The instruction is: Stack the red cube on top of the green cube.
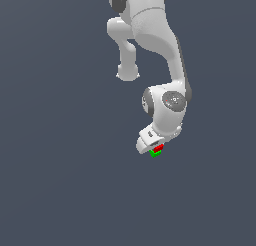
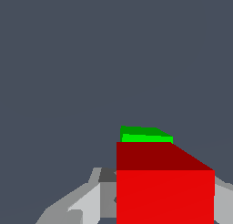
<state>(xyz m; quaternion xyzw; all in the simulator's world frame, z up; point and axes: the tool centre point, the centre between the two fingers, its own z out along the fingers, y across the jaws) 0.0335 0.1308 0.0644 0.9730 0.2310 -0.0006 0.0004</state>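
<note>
In the exterior view my white gripper (image 1: 156, 148) reaches down over the two tiny cubes. The red cube (image 1: 158, 148) sits between the fingers, and the green cube (image 1: 154, 153) shows just under and beside it. In the wrist view the red cube (image 2: 164, 191) fills the space between my grey fingers (image 2: 88, 202), which flank it on both sides. Only a thin strip of the green cube (image 2: 145, 134) shows past the red cube's far edge. The red cube is directly over the green one; I cannot tell whether they touch.
The plain dark grey floor (image 1: 60, 180) surrounds the cubes. The arm's own links (image 1: 155, 35) rise above the gripper. Nothing else stands in view.
</note>
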